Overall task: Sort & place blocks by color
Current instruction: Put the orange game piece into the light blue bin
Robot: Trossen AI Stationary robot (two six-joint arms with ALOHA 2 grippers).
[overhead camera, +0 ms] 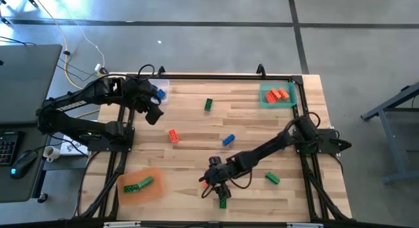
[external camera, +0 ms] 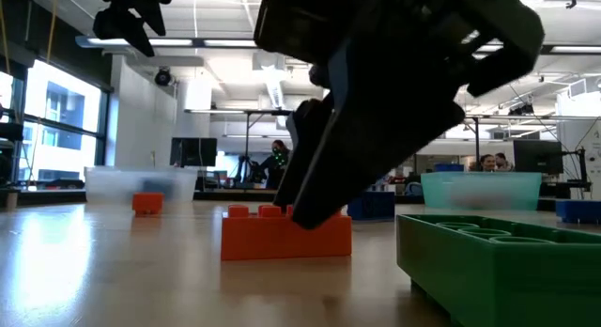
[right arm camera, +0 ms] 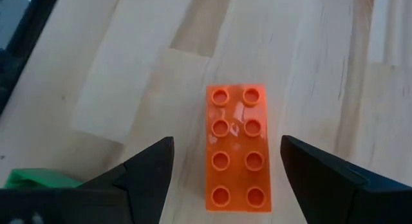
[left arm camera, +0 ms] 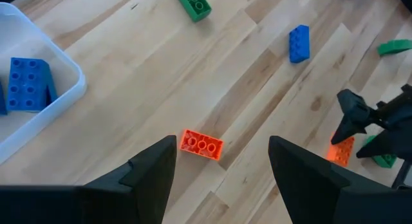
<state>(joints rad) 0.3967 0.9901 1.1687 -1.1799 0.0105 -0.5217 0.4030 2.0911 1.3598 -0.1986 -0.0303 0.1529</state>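
My right gripper (right arm camera: 226,141) is open and low over the table's near middle (overhead camera: 213,184). Its fingers stand on either side of an orange block (right arm camera: 236,150), studs up, flat on the wood, with a gap on each side. A green block (external camera: 507,261) lies just nearer the front edge (overhead camera: 223,202). My left gripper (left arm camera: 222,141) hangs open and high at the far left (overhead camera: 155,114), over another orange block (left arm camera: 201,145). Loose on the table lie two blue blocks (overhead camera: 228,140) and two green blocks (overhead camera: 208,104) (overhead camera: 272,179).
A clear tray (overhead camera: 163,84) at the far left holds blue blocks (left arm camera: 29,85). A green tray (overhead camera: 265,100) at the far right holds orange blocks (overhead camera: 278,95). An orange tray (overhead camera: 154,192) at the near left holds green blocks (overhead camera: 137,185). Black frame bars run along the table's edges.
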